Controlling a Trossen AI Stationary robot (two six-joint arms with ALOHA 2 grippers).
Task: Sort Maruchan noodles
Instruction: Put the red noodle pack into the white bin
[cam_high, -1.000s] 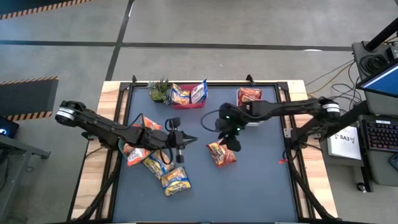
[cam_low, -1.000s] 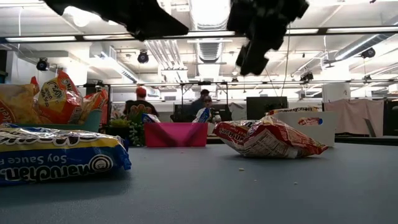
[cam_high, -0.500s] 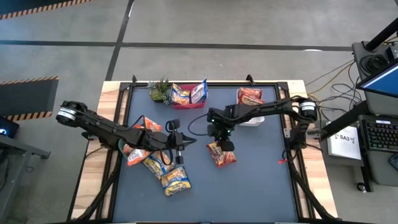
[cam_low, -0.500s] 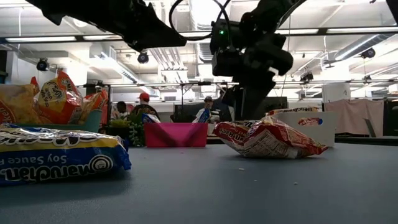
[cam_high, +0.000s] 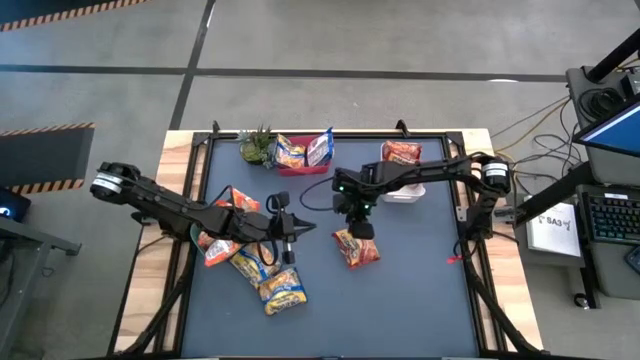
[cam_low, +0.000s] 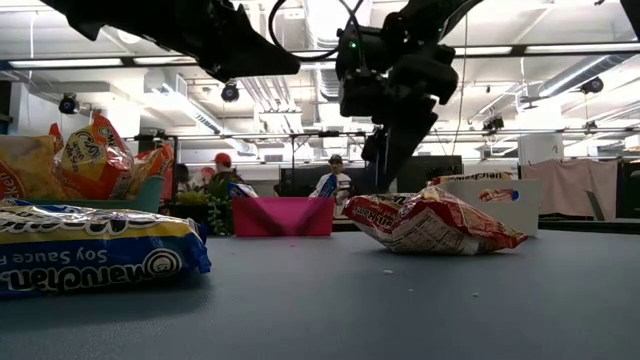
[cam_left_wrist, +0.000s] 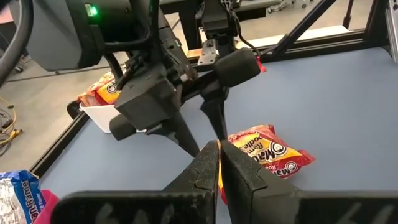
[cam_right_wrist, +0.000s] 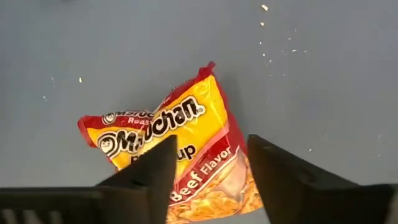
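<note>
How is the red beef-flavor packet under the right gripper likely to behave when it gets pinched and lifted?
The red beef-flavor packet looks puffy and crinkled, so its wrapper will probably give and crumple before the fingers bite. Its glossy film may be slippery. It lies flat on the table, so it is unlikely to roll, and it seems light. The right gripper is open above it.

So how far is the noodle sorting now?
Partly done: packets already sit in the pink bin and the white bin. The open right gripper hangs over a red packet. A pile remains beside the shut left gripper.
</note>
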